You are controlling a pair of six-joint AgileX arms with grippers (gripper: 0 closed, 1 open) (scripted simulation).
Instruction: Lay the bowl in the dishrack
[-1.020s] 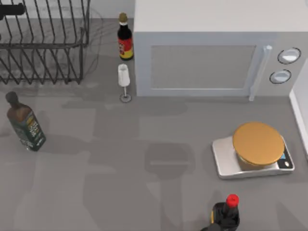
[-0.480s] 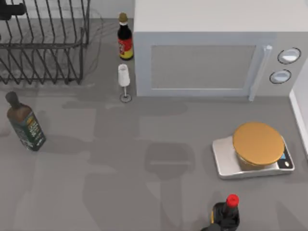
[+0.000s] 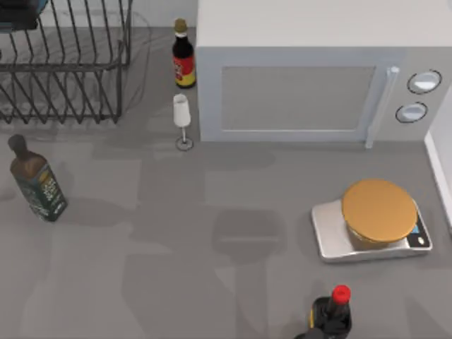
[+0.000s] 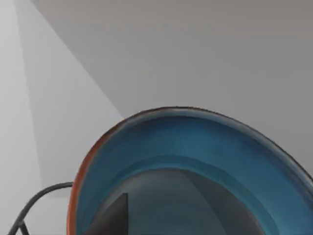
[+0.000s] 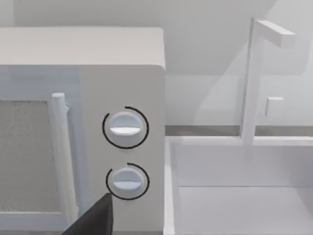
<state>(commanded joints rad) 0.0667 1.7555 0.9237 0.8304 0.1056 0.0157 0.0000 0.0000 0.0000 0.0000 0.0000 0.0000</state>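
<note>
The left gripper point(image 3: 15, 15) holds the blue bowl point(image 4: 195, 166) by its rim, tilted on edge above the dishrack point(image 3: 67, 67) at the bench's far left, apparently to slot between the tines.

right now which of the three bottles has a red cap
The bottle at the table's front edge, just below the scale. The bottle by the microwave and the green one at left have brownish caps.
</note>
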